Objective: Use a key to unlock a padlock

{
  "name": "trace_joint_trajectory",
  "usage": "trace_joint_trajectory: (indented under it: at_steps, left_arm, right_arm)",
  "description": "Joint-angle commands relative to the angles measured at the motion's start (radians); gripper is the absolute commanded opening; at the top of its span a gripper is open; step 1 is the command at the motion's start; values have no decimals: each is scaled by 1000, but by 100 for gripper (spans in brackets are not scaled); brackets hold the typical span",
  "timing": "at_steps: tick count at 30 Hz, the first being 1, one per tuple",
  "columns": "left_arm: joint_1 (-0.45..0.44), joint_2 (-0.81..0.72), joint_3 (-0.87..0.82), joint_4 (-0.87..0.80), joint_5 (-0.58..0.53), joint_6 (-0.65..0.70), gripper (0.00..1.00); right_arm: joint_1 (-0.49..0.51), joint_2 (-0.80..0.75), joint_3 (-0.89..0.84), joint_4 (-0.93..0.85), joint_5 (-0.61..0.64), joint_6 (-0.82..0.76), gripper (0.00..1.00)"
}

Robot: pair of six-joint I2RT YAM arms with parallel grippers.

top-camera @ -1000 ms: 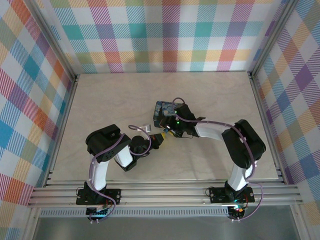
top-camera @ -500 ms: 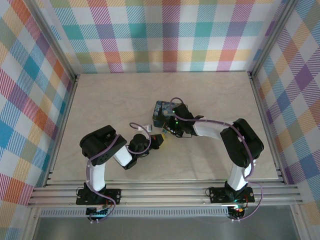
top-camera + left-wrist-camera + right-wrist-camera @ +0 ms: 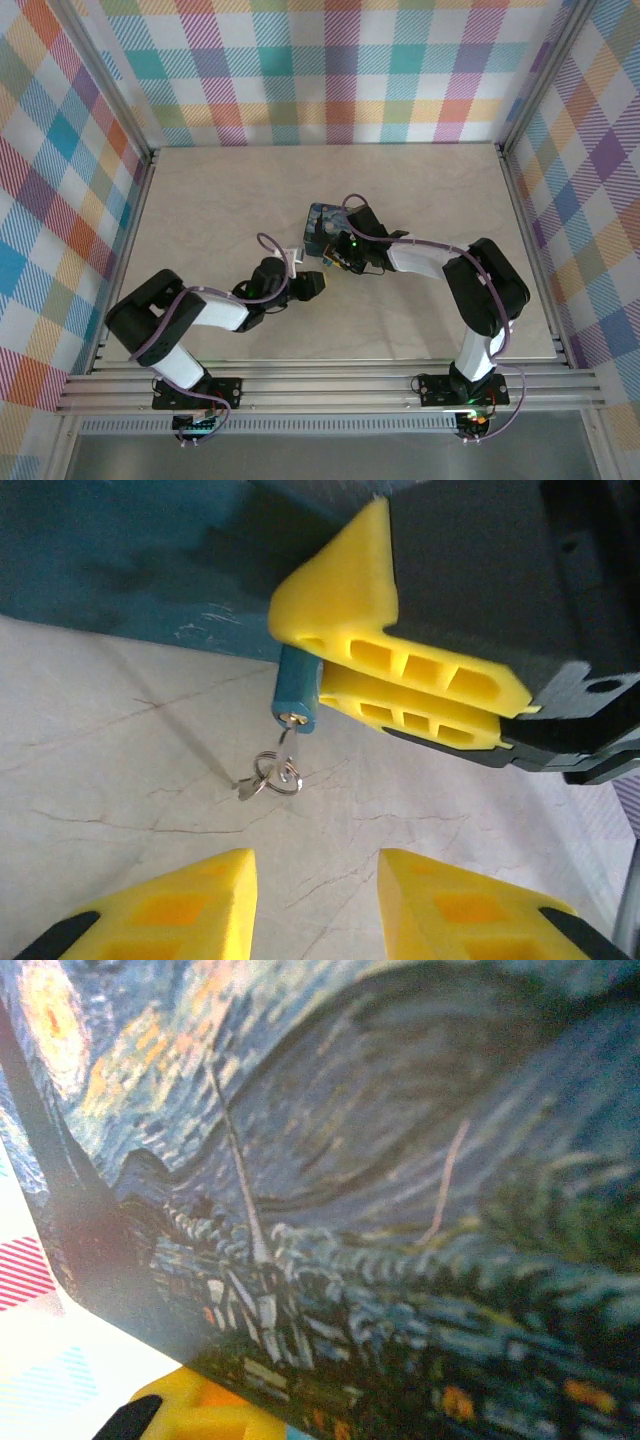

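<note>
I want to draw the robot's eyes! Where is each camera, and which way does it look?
Top camera: above and behind the arms, looking down at the table; both arms show, bases at the bottom.
Left wrist camera: on the left arm, looking past its open left gripper at the right gripper shut on the padlock, key ring at its end.
Right wrist camera: on the right arm, close up against the painted tin; one yellow fingertip shows.
Shared: top and right wrist views both show the tin.
</note>
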State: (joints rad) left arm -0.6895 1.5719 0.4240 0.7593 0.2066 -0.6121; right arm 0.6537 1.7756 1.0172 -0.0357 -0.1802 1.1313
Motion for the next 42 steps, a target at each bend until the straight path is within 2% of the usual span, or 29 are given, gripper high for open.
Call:
trace_joint_trajectory:
  at_steps: [1,8,16,22,29,42]
  left_arm:
    - [49,-54,11,-104,128,3,38]
    - [102,4,-19,118,233,-178,39]
    - [108,146,-4,300,223,-252,35]
    - [108,168,-16,349,162,-247,33]
    - [108,208,12,381,176,-255,26]
    - [108,277,26,433,188,-268,25]
  right_arm:
    - [1,-10,-18,-23,-103,95,0]
    - [1,-7,9,-72,-110,114,0]
    - [2,-22,24,-111,-105,113,0]
    - [1,-25,29,-123,-109,108,0]
    - [2,-30,24,-125,-111,112,0]
    - [1,-30,29,-136,-107,111,0]
